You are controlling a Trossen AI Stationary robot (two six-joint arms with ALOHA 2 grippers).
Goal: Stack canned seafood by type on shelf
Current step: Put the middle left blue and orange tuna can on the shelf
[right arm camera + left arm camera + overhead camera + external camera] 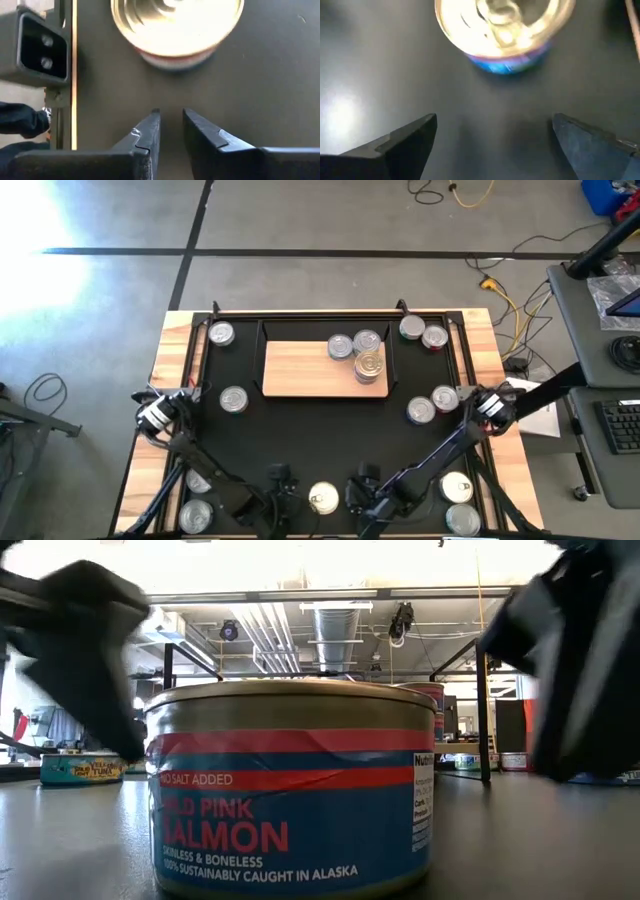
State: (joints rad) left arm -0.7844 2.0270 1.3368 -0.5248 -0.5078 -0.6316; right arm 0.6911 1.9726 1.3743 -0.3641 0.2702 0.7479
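Observation:
A gold-topped salmon can (323, 499) with a blue and red label (290, 790) stands upright on the black mat near the table's front edge. My left gripper (495, 122) is open wide just to its left, short of the can (505, 30). My right gripper (171, 114) is to the can's right with its fingers a narrow gap apart and nothing between them, also short of the can (175, 25). The shelf (300, 370) lies at the mat's back, with two silver cans (340, 347) (367, 340) and a gold-topped can (370, 368) on its right part.
Loose cans stand around the mat: far left (221, 334), left (233, 400), far right (411, 328) (434, 337), right (421, 410) (445, 397), near corners (196, 515) (457, 488). A tuna can (82, 768) is at the left. A camera box (40, 50) sits at the front edge.

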